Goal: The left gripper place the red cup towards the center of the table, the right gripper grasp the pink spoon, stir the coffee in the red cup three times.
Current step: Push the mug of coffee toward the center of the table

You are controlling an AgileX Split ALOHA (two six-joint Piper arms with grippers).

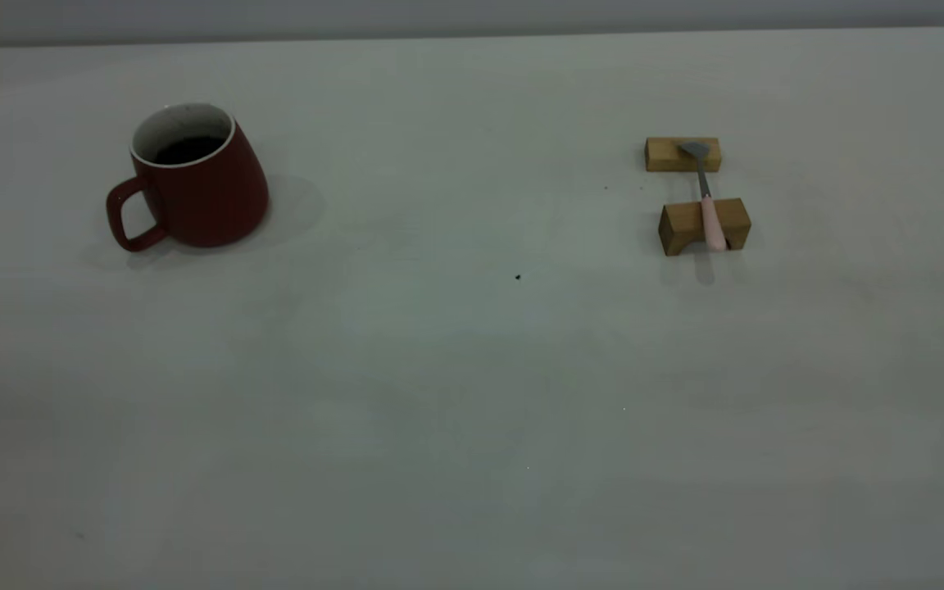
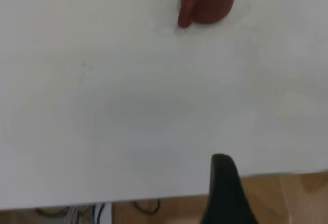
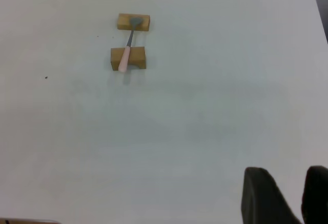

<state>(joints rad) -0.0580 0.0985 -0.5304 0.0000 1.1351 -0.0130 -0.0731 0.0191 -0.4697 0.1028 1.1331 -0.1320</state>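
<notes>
The red cup (image 1: 193, 176) stood upright on the table (image 1: 472, 393), holding coffee (image 1: 189, 149), unmarked. Well apart from it, the pink spoon (image 1: 708, 201) lay across two wooden blocks (image 1: 703, 225). The right gripper (image 3: 289, 193) hung empty, fingers narrowly parted, far from the spoon; the left gripper was wide open.

1 red cup (image 1: 193, 184), 1 pink spoon (image 1: 711, 215), 2 wooden blocks (image 1: 703, 225).

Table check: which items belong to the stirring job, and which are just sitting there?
Job: red cup at left, coffee inside it, pink spoon at right, table.
Other: two wooden blocks propping the spoon.
</notes>
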